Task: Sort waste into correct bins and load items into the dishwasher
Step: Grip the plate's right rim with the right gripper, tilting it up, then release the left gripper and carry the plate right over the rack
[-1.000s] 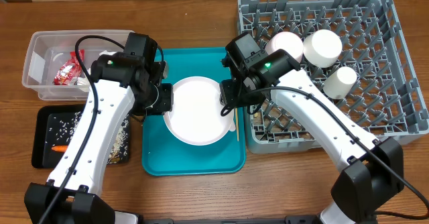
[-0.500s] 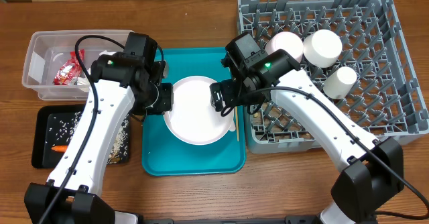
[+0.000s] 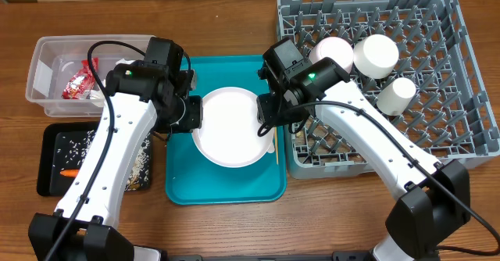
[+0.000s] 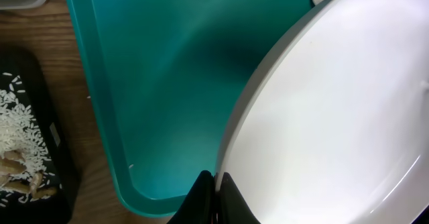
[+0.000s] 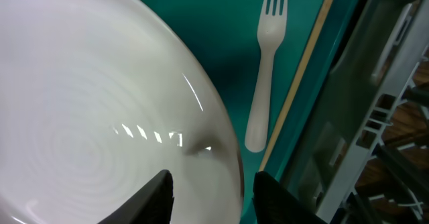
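Observation:
A white round plate (image 3: 228, 128) is held tilted above the teal tray (image 3: 226, 184). My left gripper (image 4: 215, 192) is shut on the plate's left rim (image 4: 335, 117). My right gripper (image 5: 213, 200) is open and straddles the plate's right rim (image 5: 100, 117). A white plastic fork (image 5: 263, 76) and a thin wooden stick (image 5: 301, 70) lie on the tray beside it. Two white bowls (image 3: 376, 54) and a small white cup (image 3: 396, 94) stand in the grey dish rack (image 3: 437, 128). The red wrapper (image 3: 78, 83) is in the clear tub (image 3: 43, 58). A carrot (image 3: 69, 172) and rice lie in the black tray (image 3: 48, 184).
The dish rack's near wall (image 5: 382, 117) is close to my right gripper. Rice and nut scraps (image 4: 17, 157) show in the black tray left of the teal tray.
My right gripper has stayed at the plate's right rim. The left gripper has kept its hold.

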### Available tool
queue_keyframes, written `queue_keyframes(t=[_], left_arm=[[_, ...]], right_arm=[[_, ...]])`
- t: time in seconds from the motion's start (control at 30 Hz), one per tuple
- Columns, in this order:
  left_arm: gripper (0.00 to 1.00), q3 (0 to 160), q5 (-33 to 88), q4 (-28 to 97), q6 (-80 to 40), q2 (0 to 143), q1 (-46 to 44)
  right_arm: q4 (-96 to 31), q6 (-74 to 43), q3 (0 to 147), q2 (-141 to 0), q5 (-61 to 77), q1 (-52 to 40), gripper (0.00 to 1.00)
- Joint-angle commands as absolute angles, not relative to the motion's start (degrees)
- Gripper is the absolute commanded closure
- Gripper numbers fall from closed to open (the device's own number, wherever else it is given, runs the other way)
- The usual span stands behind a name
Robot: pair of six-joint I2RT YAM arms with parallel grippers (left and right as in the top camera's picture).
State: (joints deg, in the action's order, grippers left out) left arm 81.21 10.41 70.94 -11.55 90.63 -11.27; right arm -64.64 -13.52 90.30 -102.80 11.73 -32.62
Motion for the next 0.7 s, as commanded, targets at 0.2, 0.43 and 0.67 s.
queue_keyframes(t=[0.2,0.43,0.67], left_arm=[[0.96,82.52,11.70,70.48,-10.28,89.45,-11.49],[0.96,82.52,11.70,70.46,-10.28,89.45,-11.20],[0.96,82.52,11.92,70.24,-10.28,89.45,-11.16]], right_arm=[[-64.93,-13.54,89.95,-103.00,11.57,-32.51,0.65],[-65.69,-13.52,89.93,-103.00,11.57,-32.51,0.71],[-64.03,-13.54,87.50,-103.00,11.60,-32.49,0.71]])
